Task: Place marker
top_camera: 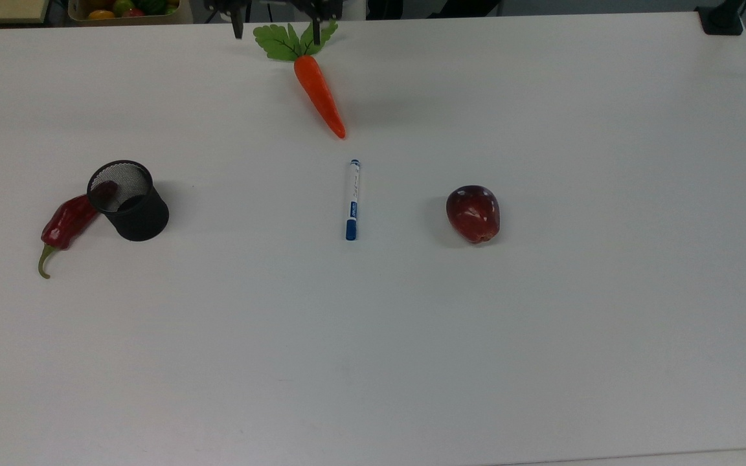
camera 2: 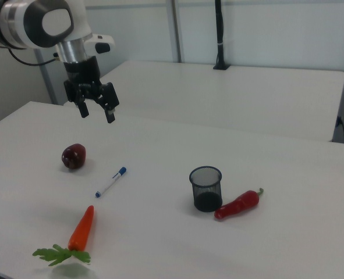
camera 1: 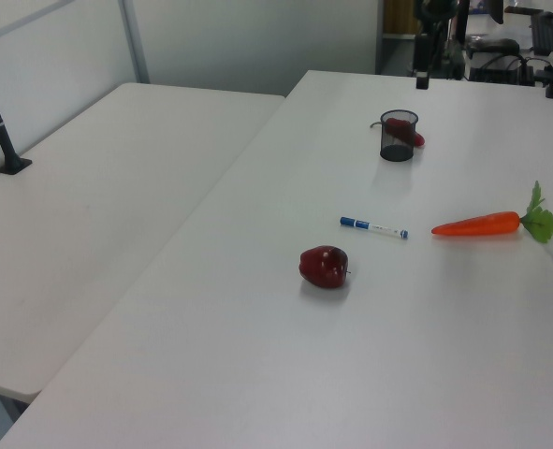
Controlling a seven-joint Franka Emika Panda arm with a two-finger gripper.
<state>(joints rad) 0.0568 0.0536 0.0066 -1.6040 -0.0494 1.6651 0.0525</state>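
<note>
The jaws (camera 2: 96, 112) are seen raised well above the white surface (camera 2: 177, 244), spread apart and empty, with both fingers pointing down. In the right view the marker (camera 2: 111, 182) is found lying flat on the surface below the jaws and slightly toward the right view's right, well apart from them, its blue cap turned away from the carrot. The red apple (camera 2: 73, 156) is placed below the jaws, toward the right view's left of the marker. The carrot (camera 2: 81, 228) is laid further below. A red chilli pepper (camera 2: 237, 204) is rested against the cup, far from the jaws.
</note>
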